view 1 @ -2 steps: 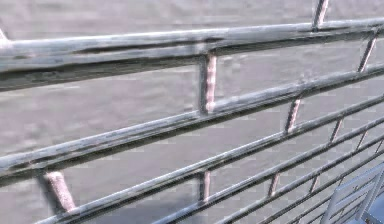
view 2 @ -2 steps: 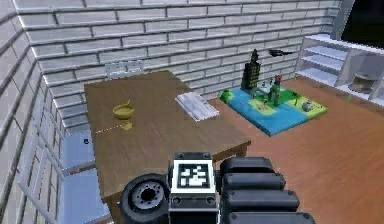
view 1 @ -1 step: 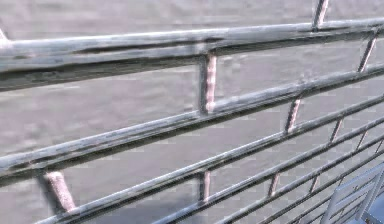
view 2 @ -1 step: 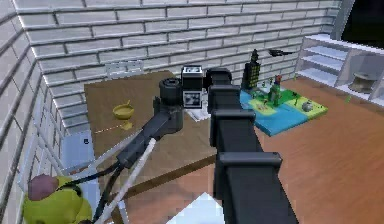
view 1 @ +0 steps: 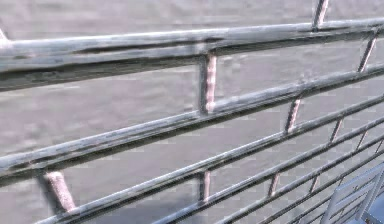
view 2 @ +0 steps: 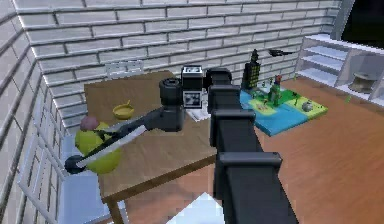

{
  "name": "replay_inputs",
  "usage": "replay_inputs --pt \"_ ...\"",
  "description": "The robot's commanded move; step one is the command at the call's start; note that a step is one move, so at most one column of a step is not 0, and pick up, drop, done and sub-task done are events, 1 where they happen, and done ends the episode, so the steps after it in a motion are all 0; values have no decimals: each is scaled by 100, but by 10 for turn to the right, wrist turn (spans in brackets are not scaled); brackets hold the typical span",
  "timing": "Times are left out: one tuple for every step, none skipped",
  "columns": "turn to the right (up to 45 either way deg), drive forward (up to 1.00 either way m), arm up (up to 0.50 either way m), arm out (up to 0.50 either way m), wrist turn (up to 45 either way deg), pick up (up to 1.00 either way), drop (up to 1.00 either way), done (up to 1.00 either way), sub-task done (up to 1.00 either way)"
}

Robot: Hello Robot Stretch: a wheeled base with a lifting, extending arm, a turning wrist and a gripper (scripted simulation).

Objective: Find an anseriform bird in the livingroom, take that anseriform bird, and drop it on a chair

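Forward view, wall: a brick wall (view 1: 130, 100) seen close up, with pale grey bricks and light mortar lines that slant up toward the right.
Arm side view, table: a brown wooden table (view 2: 165, 150) stands against a white brick wall, on a reddish wood floor (view 2: 330, 150).
Task's thing: a yellow-green rounded thing (view 2: 100, 148) with a pinkish knob on top sits at the table's near left edge. It is too blob-like to make out a bird's shape.
Arm: a dark square bar (view 2: 240, 150) rises from the bottom edge and reaches out over the table.
End effector: the end effector (view 2: 80, 160) angles down to the left, and its thin fingers run alongside the yellow-green thing. I cannot tell whether it holds anything.
Also on the table: a small yellow bowl (view 2: 122, 110).
Right of the table: a dark bottle (view 2: 253, 70), a blue-and-green flat piece (view 2: 285, 112), and white shelves (view 2: 325, 55).
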Motion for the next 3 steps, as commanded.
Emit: replay_inputs --pt "0 0 0 0 450 0 0 0 0" --pt "0 0 0 0 450 0 0 0 0" --pt "0 0 0 0 30 0 0 0 0"
